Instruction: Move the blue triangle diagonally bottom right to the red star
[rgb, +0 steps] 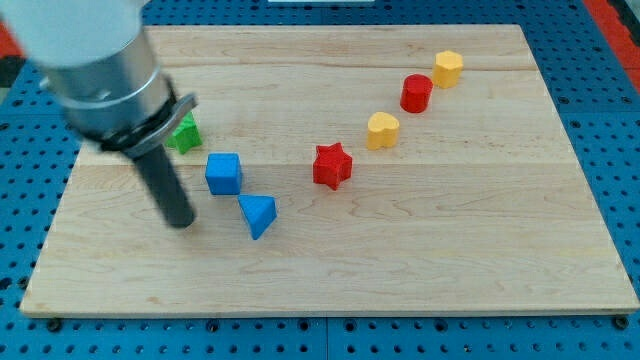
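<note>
Blue triangle (258, 214) lies near board centre-left, just at five o'clock of the blue cube (224, 173), well apart from the red star (332, 165) at its two o'clock. My tip (181, 222) stands at the triangle's nine o'clock, apart from it, holding nothing. Judged light, rigid, prone to pivot; push squarely on its flat left face.

Bright even overhead light; soft short shadows; near arm housing (95, 60) blurred; blocks sharp.
</note>
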